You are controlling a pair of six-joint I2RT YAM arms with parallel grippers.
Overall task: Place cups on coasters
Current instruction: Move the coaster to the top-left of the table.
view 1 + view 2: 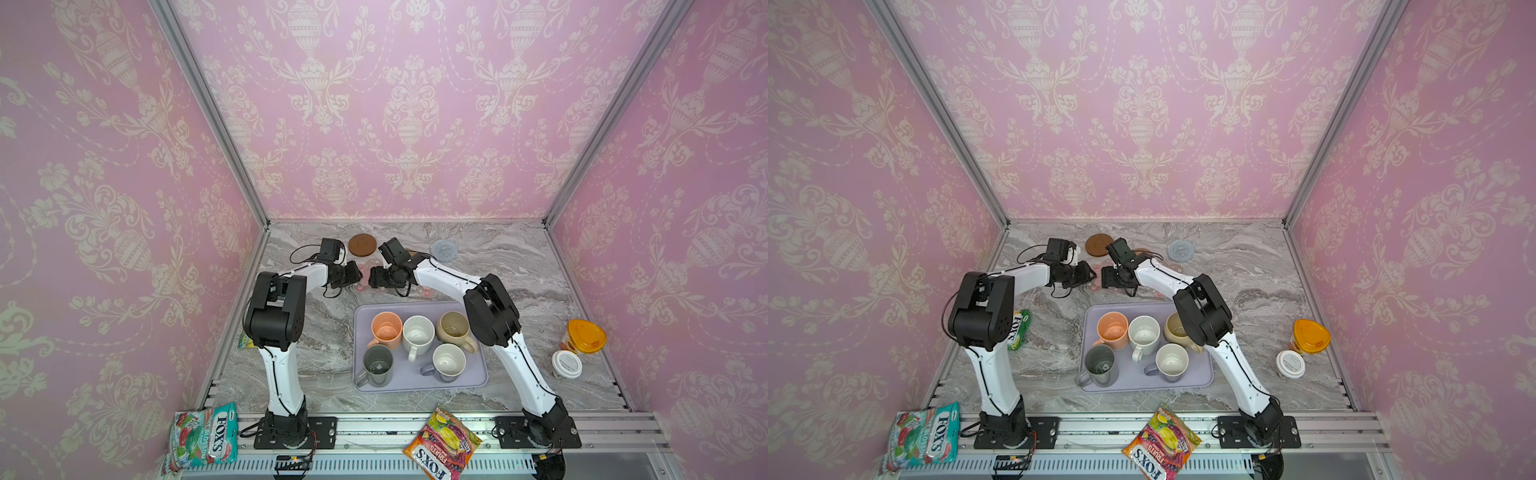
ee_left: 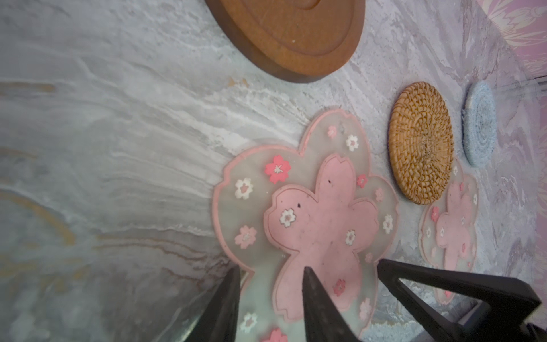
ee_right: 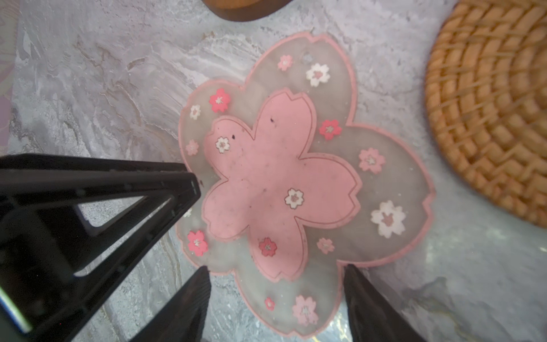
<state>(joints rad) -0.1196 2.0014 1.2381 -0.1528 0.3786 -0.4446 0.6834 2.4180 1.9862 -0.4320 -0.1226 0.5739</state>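
- Top views, both: all five cups stand upright in the lavender tray (image 1: 407, 382) just past the arm bases: peach mug (image 1: 386, 328), speckled white mug (image 1: 417, 334), beige mug (image 1: 455, 326), grey-green mug (image 1: 378, 365) and lavender mug (image 1: 449, 361). None is on a coaster yet.
- Beyond the tray, both tools face each other over one pink-flower coaster (image 3: 281, 177).
- Left gripper (image 2: 271, 269): jaws partly spread, nothing pinched. Right gripper (image 3: 276, 268): jaws wider, also empty. You can't tell whether any tip touches the coaster.
- My read: you're squaring this coaster, no cup picked. Keep it flat and off the rattan coaster (image 2: 421, 142) just beside it.
- The tips are close, so back one arm out before swinging the other to the tray.
- To the right: second flower coaster (image 2: 450, 219); farther back: brown disc (image 1: 361, 244) and blue knitted coaster (image 1: 444, 249), all bare.
- Surface: grey marble-look table (image 1: 540, 270), hard and flat; a thin coaster will likely slide on it.
- Orange-lidded container (image 1: 586, 334) and white tub (image 1: 566, 363) sit at the right edge, close together.
- Room: pink damask walls (image 1: 415, 124) on three sides.
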